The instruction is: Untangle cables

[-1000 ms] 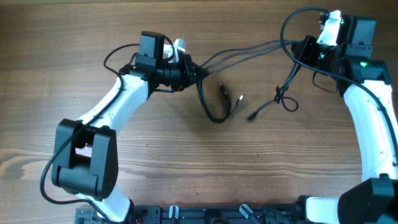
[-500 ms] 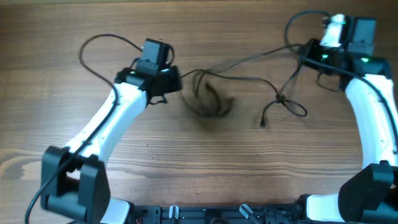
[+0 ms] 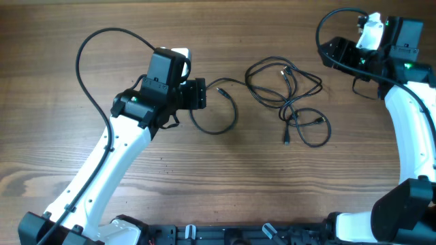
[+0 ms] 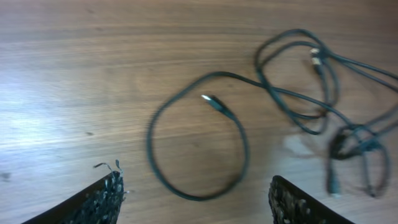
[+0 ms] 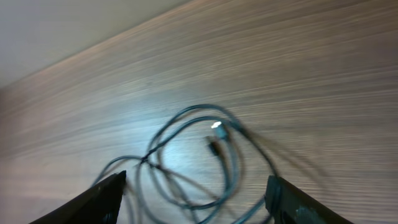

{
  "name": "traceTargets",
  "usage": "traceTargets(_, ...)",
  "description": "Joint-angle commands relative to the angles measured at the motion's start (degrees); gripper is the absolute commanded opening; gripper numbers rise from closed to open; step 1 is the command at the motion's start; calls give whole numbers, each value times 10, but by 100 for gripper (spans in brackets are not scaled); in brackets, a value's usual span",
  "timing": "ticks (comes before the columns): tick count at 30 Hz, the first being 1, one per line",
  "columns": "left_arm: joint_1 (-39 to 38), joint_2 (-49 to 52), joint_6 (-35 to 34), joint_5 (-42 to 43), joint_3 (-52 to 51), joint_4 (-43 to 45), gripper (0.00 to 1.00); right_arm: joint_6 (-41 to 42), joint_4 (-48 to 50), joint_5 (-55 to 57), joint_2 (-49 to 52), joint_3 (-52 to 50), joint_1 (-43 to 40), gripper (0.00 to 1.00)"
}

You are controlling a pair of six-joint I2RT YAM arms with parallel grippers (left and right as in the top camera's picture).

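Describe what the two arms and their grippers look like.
Both the left arm and right arm have white rounded shells, black joint housings, a looping black wire and small green lights. The left gripper and right gripper are black with rough-textured fingers.

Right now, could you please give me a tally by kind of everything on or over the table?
Tangled bunch of thin black cables: 1 (separate cords cannot be counted)
Robot arms: 2, left arm and right arm
Open, empty grippers: 2, left gripper and right gripper
Total: 5
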Motion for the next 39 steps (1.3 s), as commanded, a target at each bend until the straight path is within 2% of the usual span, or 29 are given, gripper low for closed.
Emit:
traceTargets(1,0,0,-67,66,-3,9,72,8,3,-65,-15,15,3,76)
traceTargets(5,-3,40,-141,66,-4,8,67,21,-3,-64,-14,14,3,75)
traceTargets(9,-17,98,-140,45,-4,22,68,21,-15,-53,-13,12,3,76)
traceTargets(12,-16,139,-67,24,-4,74,70,20,-17,-49,-13,12,3,75)
traceTargets(18,-8,245,180,25,-3,289,71,20,-23,-49,-13,12,3,76)
traceTargets(23,-7,319,286,28,-3,380,68,19,-23,-47,-13,12,3,75)
traceTargets(39,-7,375,293,27,-3,431,64,19,-32,-47,-13,12,3,76)
